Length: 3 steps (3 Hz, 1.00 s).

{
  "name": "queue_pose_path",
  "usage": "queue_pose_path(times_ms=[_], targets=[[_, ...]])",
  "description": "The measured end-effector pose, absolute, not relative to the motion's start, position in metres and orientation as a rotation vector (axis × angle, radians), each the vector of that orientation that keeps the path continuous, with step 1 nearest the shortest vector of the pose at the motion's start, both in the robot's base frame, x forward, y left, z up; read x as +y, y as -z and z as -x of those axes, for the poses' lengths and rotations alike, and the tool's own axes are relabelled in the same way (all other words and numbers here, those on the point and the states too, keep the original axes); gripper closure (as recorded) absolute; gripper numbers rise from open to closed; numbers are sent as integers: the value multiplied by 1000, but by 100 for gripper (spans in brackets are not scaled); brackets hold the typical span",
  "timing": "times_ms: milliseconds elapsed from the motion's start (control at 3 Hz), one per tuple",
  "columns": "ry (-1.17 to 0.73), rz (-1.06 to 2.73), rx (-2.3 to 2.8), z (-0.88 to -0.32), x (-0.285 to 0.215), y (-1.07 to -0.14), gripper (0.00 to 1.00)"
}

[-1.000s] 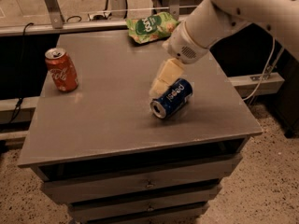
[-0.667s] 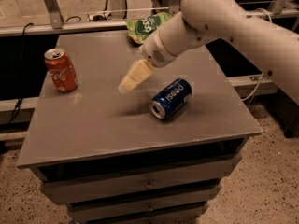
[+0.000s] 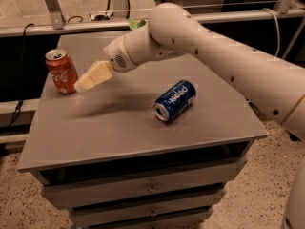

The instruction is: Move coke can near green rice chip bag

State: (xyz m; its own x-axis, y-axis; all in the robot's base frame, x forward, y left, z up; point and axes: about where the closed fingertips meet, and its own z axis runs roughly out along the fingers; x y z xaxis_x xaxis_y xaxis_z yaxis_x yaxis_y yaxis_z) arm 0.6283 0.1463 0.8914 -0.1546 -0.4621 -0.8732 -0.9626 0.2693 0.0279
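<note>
Grey metal drawers [image 3: 152, 190] face us at the very front, stacked under the flat grey table [image 3: 119, 128]. On the near half of that top we see a blue Pepsi can [image 3: 175, 100] lying on its side, its silver end turned toward the front left.

A little farther back and to the left hangs the gripper [image 3: 80, 86], cream-coloured, pointing down and left from the end of the white arm [image 3: 214, 51], which reaches in from the right and crosses above the table. Its shadow falls on the surface below it. We cannot tell whether the gripper is open or closed, and we see nothing held in it. Its tip lies just beside the right flank of the coke can [image 3: 61, 71]; we cannot say whether the two touch.

The coke can stands upright near the left edge of the table, well apart from the Pepsi can.

At the far edge, only a sliver of the green rice chip bag [image 3: 137, 24] shows above the arm, which hides the rest. It sits well apart from the coke can. Behind the table runs a metal rail [image 3: 57, 27].
</note>
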Motion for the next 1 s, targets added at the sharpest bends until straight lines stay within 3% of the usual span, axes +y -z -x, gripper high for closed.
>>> queue_pose_path(times_ms=[667, 1000], targets=[[-889, 1326, 1603, -608, 241, -901, 0], [-891, 1339, 1603, -610, 265, -895, 17]])
